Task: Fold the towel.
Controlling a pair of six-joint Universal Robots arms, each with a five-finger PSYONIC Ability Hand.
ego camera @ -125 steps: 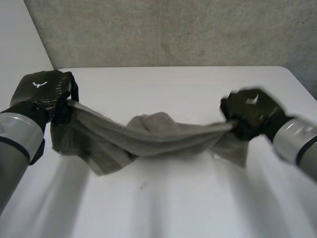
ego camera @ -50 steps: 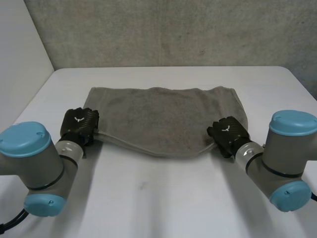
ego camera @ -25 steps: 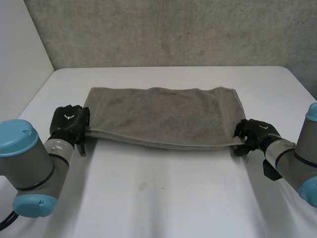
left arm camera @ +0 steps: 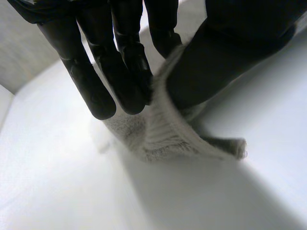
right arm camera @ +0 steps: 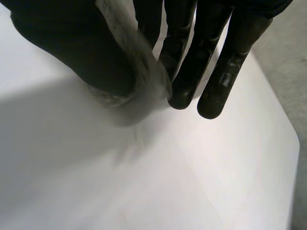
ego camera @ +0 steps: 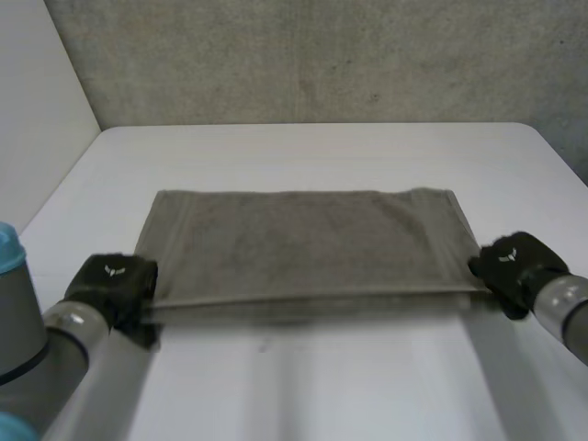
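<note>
On the white desk (ego camera: 303,386) the grey rectangular terry towel (ego camera: 303,243) lies flat, black left hand (ego camera: 110,280) and right hand (ego camera: 514,262) each pinching a near corner between thumb and fingers (left arm camera: 91,81), no fold apparently made yet.

Grey towel (ego camera: 303,241) on white table (ego camera: 312,152)

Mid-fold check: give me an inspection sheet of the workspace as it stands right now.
Surface: white table, with a small dark speck near the towel's near edge.
Job's things: grey towel spread wide and flat in the middle of the table.
Clutter: nothing seen.
Hands: left hand pinches the towel's near left corner between thumb and fingers; right hand pinches the near right corner the same way.
Cables: nothing seen.
Surroundings: grey wall behind the table.
</note>
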